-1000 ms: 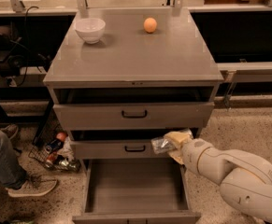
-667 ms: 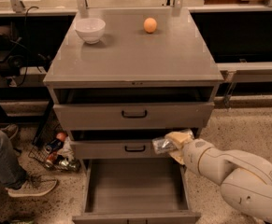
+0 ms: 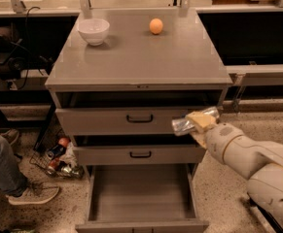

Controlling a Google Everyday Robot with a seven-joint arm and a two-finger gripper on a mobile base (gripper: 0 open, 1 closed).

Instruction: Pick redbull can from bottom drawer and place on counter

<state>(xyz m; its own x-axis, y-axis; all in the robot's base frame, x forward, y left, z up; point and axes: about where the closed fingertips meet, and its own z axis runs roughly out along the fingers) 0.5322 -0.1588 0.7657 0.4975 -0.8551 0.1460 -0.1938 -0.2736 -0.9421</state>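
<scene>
The redbull can (image 3: 181, 126), slim and silvery, lies sideways in my gripper (image 3: 198, 121), which is shut on it. They hang in front of the right end of the top drawer's front (image 3: 107, 122), just below the counter's edge. The bottom drawer (image 3: 138, 195) is pulled open below, and its flat floor shows nothing on it. The grey counter (image 3: 141, 62) is above and to the left of the gripper. My white arm (image 3: 248, 154) reaches in from the lower right.
A white bowl (image 3: 93, 30) and an orange ball (image 3: 155, 25) sit at the back of the counter. A person's leg and shoe (image 3: 14, 178) are at the left. Several cans and bottles (image 3: 58, 160) lie in a wire basket beside the cabinet.
My gripper has risen with the can, from in front of the middle drawer to the height of the top drawer's front.
</scene>
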